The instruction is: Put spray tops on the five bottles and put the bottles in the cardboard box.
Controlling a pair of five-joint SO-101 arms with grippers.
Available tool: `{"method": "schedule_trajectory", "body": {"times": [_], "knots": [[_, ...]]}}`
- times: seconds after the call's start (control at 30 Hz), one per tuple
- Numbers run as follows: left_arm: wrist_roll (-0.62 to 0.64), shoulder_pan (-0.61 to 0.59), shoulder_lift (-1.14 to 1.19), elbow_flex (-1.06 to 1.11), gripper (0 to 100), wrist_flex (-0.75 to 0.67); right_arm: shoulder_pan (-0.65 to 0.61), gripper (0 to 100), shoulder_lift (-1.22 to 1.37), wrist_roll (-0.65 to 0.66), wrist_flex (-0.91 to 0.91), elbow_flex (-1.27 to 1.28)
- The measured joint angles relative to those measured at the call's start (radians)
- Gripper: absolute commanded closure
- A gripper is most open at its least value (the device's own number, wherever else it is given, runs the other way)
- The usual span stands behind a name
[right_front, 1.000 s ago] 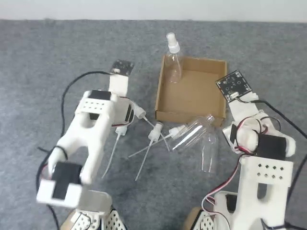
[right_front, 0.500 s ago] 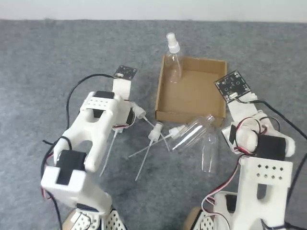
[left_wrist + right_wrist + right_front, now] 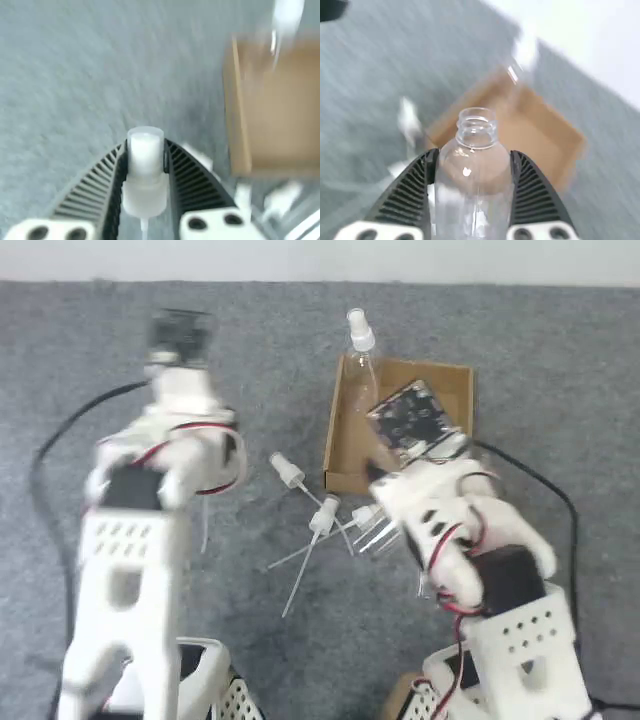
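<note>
Two-handed: clamping spray top in left gripper, open bottle in right gripper.
Risking top missing neck if tilting; cardboard box lying at two o'clock.

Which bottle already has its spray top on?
The upright bottle in the cardboard box: white sprayer fitted. The open-necked bottle in the right gripper has none.

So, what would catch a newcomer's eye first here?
Both arms are loaded: the left jaws clamp a white spray top, and the right jaws clamp an open bottle. Beyond them, one capped bottle stands in the cardboard box's far corner. Loose spray tops lie on the grey carpet between the arms.
</note>
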Motion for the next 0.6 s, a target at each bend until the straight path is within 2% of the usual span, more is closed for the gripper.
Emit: {"method": "schedule_trajectory", "body": {"times": [0.1,0.23,0.37,0.6], "knots": [[0.018,-0.061,-0.158,0.000,99,0.000,-0.115,99.2,-0.002,-0.060,-0.123,0.038],[0.063,-0.118,-0.327,0.000,99,0.000,-0.207,99.2,0.029,-0.095,-0.324,0.173],[0.106,-0.126,-0.465,0.000,99,0.000,-0.264,99.2,0.087,-0.121,-0.522,0.298],[0.275,-0.124,-0.624,0.000,99,-0.012,-0.410,99.2,0.118,-0.133,-0.717,0.483]]}}
